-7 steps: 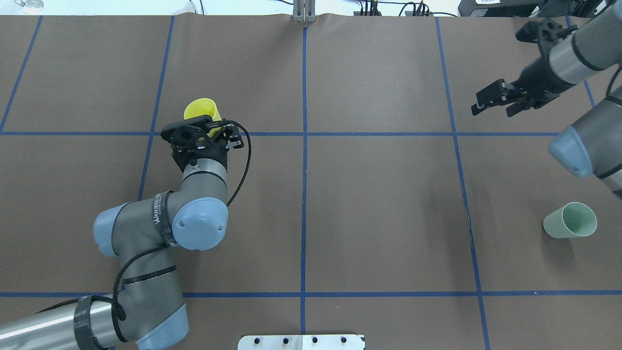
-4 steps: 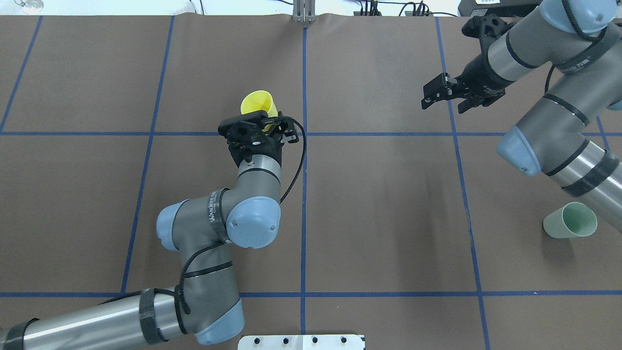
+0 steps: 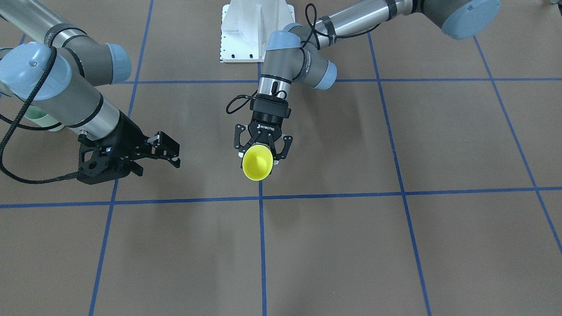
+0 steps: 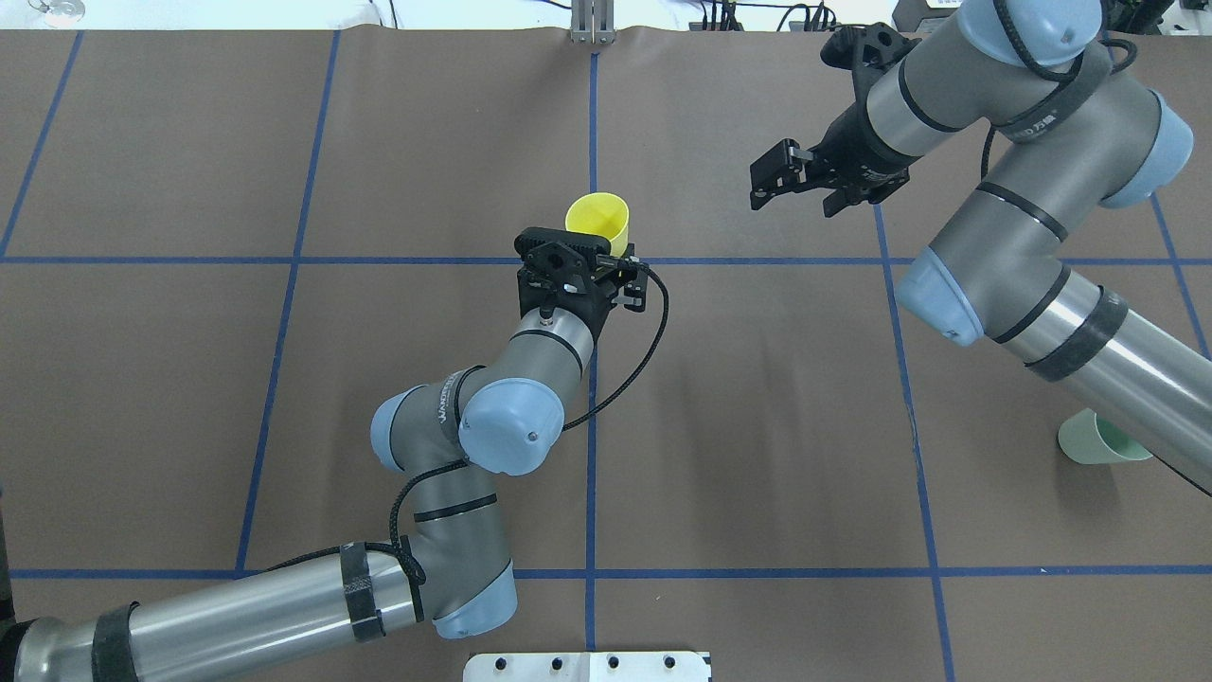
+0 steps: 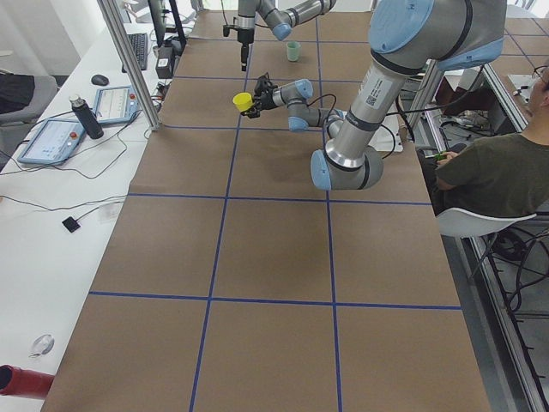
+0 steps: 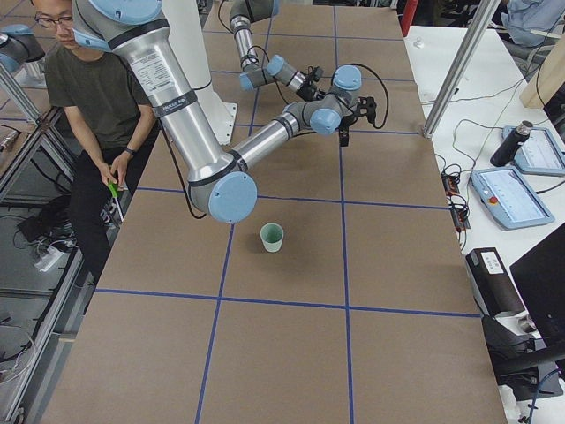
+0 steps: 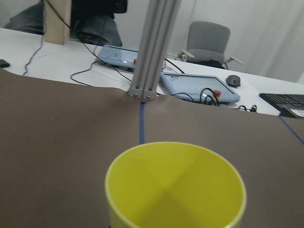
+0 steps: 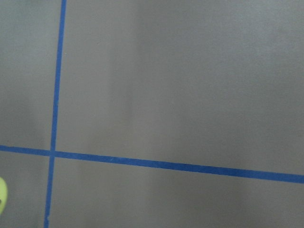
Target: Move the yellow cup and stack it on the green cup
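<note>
Fingers of the left gripper are closed across the lower wall of the yellow cup. They carry it clear of the tabletop near the centre line, its mouth tipped away from the robot's base. The right gripper has its fingers spread and holds nothing, well apart from the cup. The green cup stands upright on the tabletop at the robot's right, partly hidden under the right arm in the overhead view. Both cups look light, thin and smooth. The taper probably lets a cup slide out of a loose pinch, and a hard squeeze may flex the wall. A moderate grip across the body below the rim seems safest.
</note>
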You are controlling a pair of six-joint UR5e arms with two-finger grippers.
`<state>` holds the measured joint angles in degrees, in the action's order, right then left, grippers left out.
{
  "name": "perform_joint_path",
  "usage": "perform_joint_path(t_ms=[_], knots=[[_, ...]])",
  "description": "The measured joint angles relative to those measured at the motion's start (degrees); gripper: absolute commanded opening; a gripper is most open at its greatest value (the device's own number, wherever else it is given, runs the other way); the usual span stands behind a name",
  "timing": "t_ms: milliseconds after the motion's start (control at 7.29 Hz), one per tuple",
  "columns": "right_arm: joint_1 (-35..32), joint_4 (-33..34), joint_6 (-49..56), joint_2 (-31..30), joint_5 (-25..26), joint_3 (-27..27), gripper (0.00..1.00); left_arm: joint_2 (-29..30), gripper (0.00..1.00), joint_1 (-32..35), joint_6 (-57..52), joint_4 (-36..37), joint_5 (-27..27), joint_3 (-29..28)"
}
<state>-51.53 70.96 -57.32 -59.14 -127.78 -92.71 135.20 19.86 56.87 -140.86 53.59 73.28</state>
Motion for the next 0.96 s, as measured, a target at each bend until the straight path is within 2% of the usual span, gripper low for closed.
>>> perform_joint_path(t_ms=[274,548,685,960], knots=[[0.5,0.2,-1.1,2.9,0.0,1.5,0.99,0.2,0.65,0.0,-5.7,-7.6,3.0,-2.0],[1.1,0.3,-2.0,4.3,-0.1,1.9,0.99,0.7,0.65,0.3,-14.6,-15.2,10.8,-2.4],[1.4,0.3,-2.1,4.6,-0.1,1.9,0.99,0.9,0.65,0.5,-19.3,-17.5,13.4,-2.4],[1.9,0.3,-2.2,4.9,-0.7,1.8,0.99,1.0,0.65,0.6,-22.9,-19.7,14.8,-2.9]])
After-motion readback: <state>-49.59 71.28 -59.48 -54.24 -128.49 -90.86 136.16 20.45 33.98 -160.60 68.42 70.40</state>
